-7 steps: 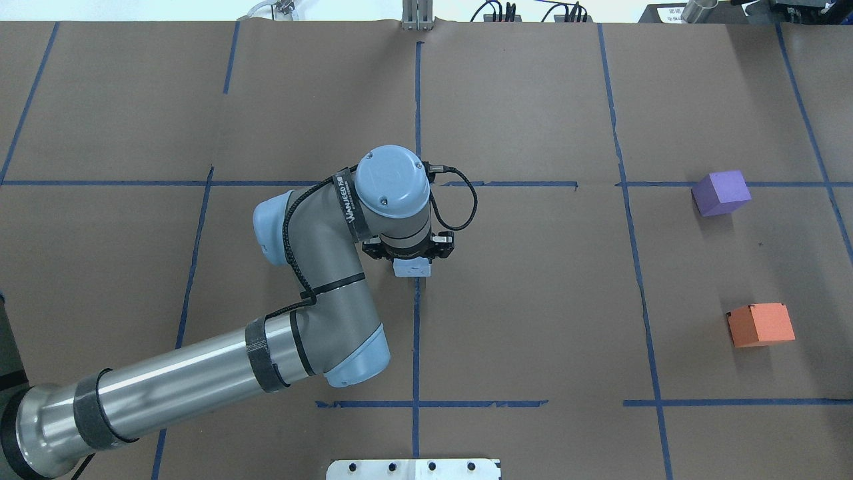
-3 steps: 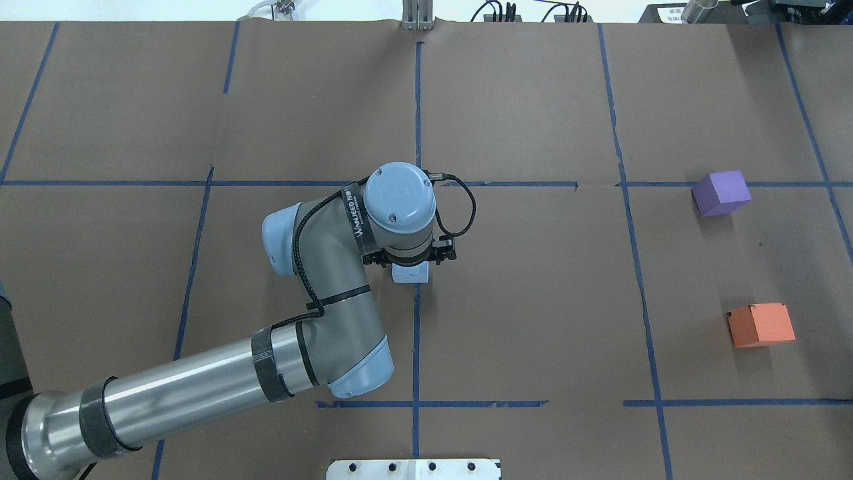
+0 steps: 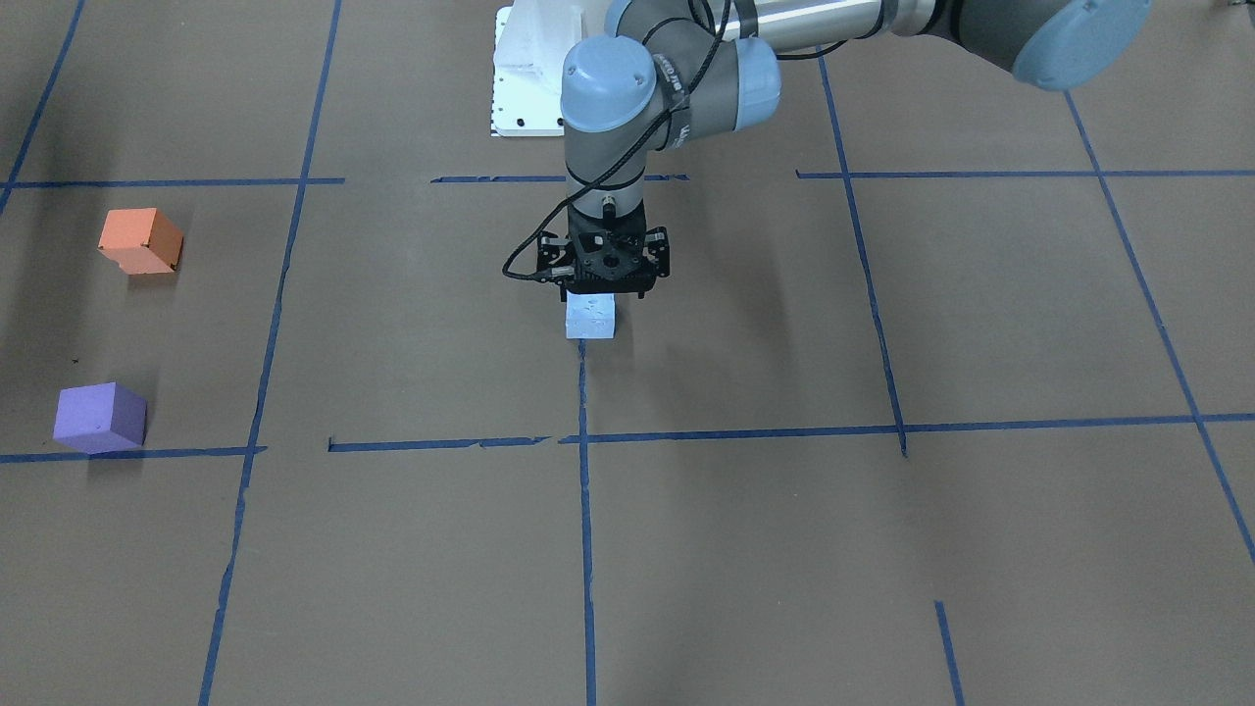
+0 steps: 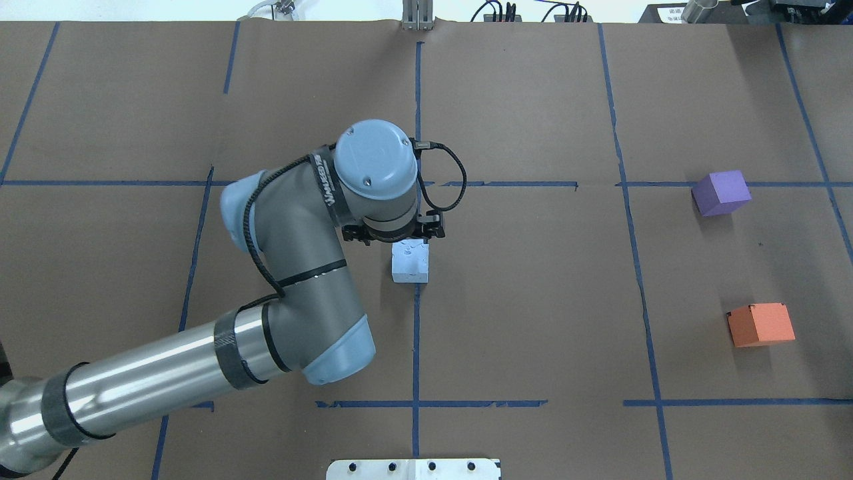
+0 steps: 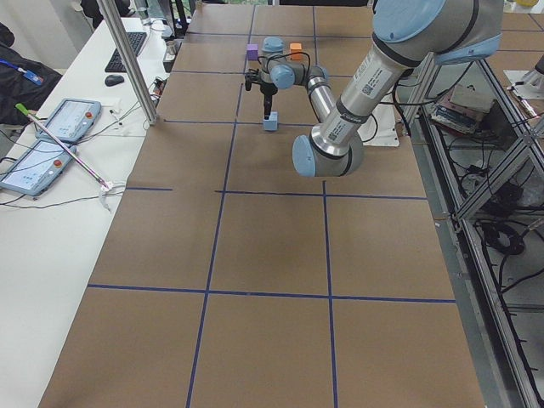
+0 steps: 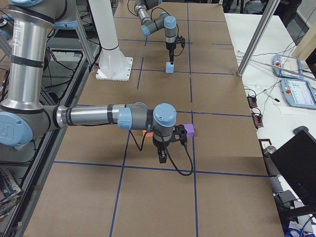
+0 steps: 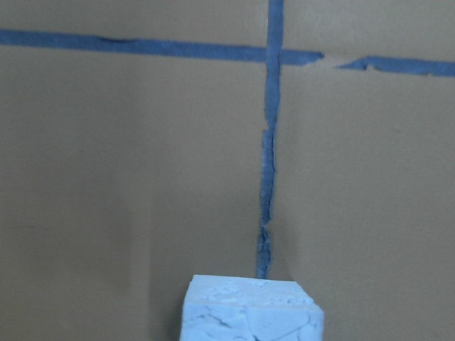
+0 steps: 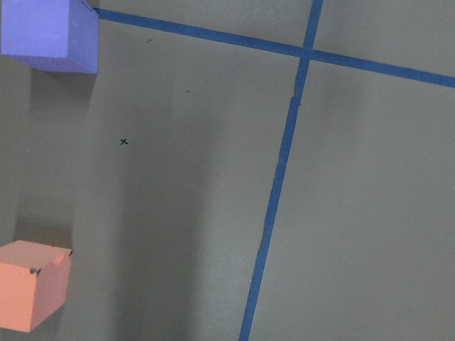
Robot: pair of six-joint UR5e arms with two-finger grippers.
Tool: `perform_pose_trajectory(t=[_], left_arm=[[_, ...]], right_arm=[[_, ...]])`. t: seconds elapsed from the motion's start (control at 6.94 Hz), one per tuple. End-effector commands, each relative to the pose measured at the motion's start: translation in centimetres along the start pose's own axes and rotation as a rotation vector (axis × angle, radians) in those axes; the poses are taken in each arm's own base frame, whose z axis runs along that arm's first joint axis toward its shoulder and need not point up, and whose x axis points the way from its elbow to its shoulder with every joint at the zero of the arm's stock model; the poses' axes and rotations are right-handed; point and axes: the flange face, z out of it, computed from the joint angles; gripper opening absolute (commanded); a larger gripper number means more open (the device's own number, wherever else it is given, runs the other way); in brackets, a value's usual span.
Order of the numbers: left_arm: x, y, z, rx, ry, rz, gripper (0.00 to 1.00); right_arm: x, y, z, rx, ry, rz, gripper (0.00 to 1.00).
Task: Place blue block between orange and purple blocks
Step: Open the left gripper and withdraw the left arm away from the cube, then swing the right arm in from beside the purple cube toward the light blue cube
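The pale blue block [image 4: 410, 262] is under my left gripper [image 3: 592, 292], near the table's middle over a tape line. The gripper is open above the block, which rests on the paper. The block fills the bottom of the left wrist view [image 7: 249, 312]. The purple block [image 4: 721, 193] and the orange block [image 4: 761, 325] stand apart at the far right. My right gripper [image 6: 161, 155] hovers over the gap beside them. Its wrist view shows the purple block [image 8: 46, 32] and the orange block [image 8: 32, 284]. I cannot tell whether the right gripper is open or shut.
Brown paper with blue tape lines [image 4: 416, 347] covers the table. The white robot base plate [image 4: 413, 469] sits at the near edge. A side table with tablets [image 5: 51, 140] and a metal pole [image 5: 127, 59] stands beyond the far edge.
My left wrist dipped slightly over the blue block. It has since risen and shifted away, so more of the block shows. The purple and orange blocks have not moved.
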Motion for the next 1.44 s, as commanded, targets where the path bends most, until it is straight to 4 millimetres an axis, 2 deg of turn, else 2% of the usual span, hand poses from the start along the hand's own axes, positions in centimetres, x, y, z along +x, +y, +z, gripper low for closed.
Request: perform_pose_trajectory(t=[0.0,0.14,0.29,0.43,0.58,0.72,0.86,1.01,1.15,1.3], left_arm=[[-12.7,-3.3,-5.5,-0.016,-0.012,0.109,1.00],[-19.3,-5.6,-5.9,-0.035,-0.027,0.149,1.00],[-28.8,-7.6,-6.3,-0.056,-0.071,0.178,1.00],[-35.8,-9.3,-7.8,-0.078,-0.071,0.228,1.00],[-44.0,-9.8,-9.2,-0.093,-0.069,0.210,1.00],[-51.0,-9.6,-10.2,-0.108,-0.082,0.278,1.00],[-57.3,-8.5,-10.6,-0.124,-0.105,0.269,1.00],[-61.7,-6.6,-10.4,-0.144,-0.097,0.254,1.00],[-66.5,-3.7,-10.1,-0.175,-0.100,0.275,1.00],[-69.0,-3.3,-11.5,-0.148,-0.103,0.255,1.00]], right_arm=[[-0.4,-0.6,-0.3,0.010,0.000,-0.016,1.00],[-1.9,-2.3,-0.9,0.022,0.001,-0.049,1.00],[-3.4,-3.9,-1.1,0.026,-0.001,-0.070,1.00],[-5.8,-6.3,-2.0,0.048,-0.008,-0.057,1.00],[-9.0,-8.8,-2.1,0.053,-0.021,-0.075,1.00],[-12.4,-10.9,-1.8,0.047,-0.046,-0.071,1.00],[-16.3,-12.8,-1.3,0.038,-0.062,-0.038,1.00],[-21.1,-14.3,-1.1,0.033,-0.080,-0.009,1.00],[-26.7,-15.5,-1.2,0.034,-0.100,0.017,1.00],[-33.8,-16.9,-0.3,0.021,-0.117,0.053,1.00]])
